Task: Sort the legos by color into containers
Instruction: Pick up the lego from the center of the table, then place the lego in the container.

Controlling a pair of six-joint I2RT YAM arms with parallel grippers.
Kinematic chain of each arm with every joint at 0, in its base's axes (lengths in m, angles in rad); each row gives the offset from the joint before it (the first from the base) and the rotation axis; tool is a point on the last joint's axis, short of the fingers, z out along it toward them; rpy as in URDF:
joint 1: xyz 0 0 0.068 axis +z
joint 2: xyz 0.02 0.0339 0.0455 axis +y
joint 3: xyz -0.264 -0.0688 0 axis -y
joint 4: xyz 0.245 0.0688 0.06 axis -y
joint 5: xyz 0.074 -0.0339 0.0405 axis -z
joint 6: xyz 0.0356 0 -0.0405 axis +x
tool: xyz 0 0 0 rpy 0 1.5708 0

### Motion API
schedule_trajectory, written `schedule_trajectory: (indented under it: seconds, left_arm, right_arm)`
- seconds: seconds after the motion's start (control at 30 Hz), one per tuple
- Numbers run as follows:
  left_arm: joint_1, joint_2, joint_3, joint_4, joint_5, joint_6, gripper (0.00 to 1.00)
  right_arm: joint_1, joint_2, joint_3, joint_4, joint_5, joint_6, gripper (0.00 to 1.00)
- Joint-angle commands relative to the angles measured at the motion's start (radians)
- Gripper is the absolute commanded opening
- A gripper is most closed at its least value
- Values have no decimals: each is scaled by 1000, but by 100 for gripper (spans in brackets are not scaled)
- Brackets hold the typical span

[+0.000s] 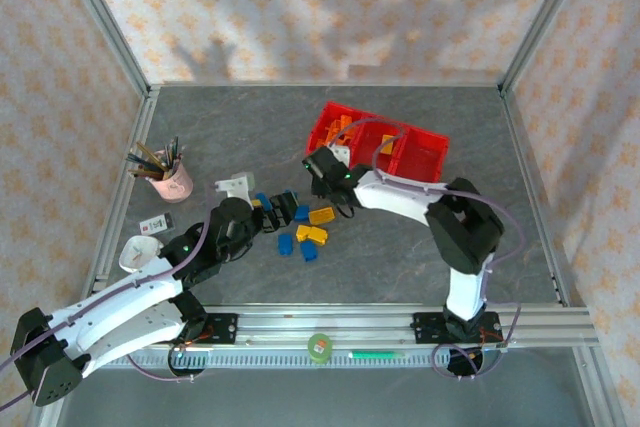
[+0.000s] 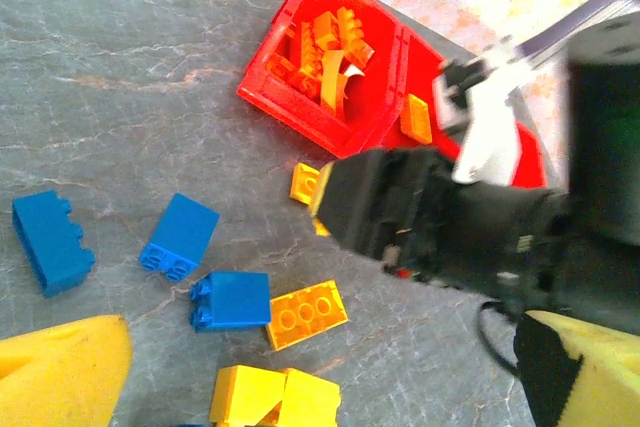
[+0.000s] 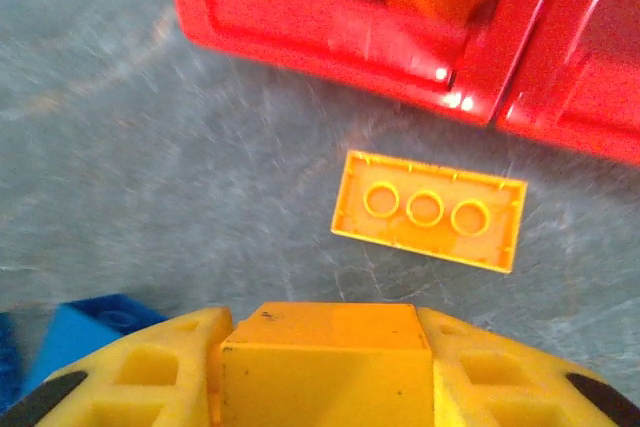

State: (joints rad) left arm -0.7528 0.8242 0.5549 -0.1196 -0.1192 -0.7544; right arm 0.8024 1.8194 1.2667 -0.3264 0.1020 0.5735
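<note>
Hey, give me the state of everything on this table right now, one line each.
Right gripper: shut on an orange brick.
Left gripper: open, holding nothing.
Red bins: upright, open-topped; one end bin holds orange bricks.
Flat orange plate: loose on table, studs down.
Blue bricks: loose on table.
Pencil cup: upright.

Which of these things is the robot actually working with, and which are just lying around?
In the job: loose bricks, red bins, held brick in right gripper.
Lying about: pencil cup, white cup, green roll.
</note>
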Motion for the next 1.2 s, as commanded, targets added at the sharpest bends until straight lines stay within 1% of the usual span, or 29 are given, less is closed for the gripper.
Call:
schedule_trajectory:
  seconds: [0.0,0.1,0.2,0.3,0.4,0.5,0.6,0.67,0.73,0.77,0.97,1.17]
  left_arm:
    - [5,29,61,19,27,40,99]
    - [6,81,96,36,43,60,99]
    - [6,145,138,52,66,83,99]
    - [8,215,182,72,82,102,99]
    - [10,290,231,82,104,117,99]
    - [13,358,278,89,113,128,99]
    - [19,410,307,110,124,135,99]
    - [24,434,324,117,131,137,99]
    - [29,450,337,117,136,138,99]
    - [30,454,339,117,137,138,99]
    - [37,429,324,120,141,133,99]
    - [40,351,260,117,133,114,99]
  right_arm:
    - [-49,-97,-11,-22,36,-38,36]
    - [-109,-116,7,-43,44,-72,36]
    - [-180,-101,39,-53,40,-108,36]
    - [-252,-48,88,-72,26,-136,36]
    - [-306,8,145,-86,-21,-165,36]
    - [-346,47,173,-72,-13,-174,37]
    - [-381,113,230,-85,-35,-183,38]
    - [-391,154,271,-107,-34,-190,42]
    - [-392,168,291,-115,-25,-197,50]
    - [-392,164,291,-113,-24,-200,52]
    - [-387,76,221,-90,-52,-196,64]
    - [-328,-36,91,-60,-66,-175,72]
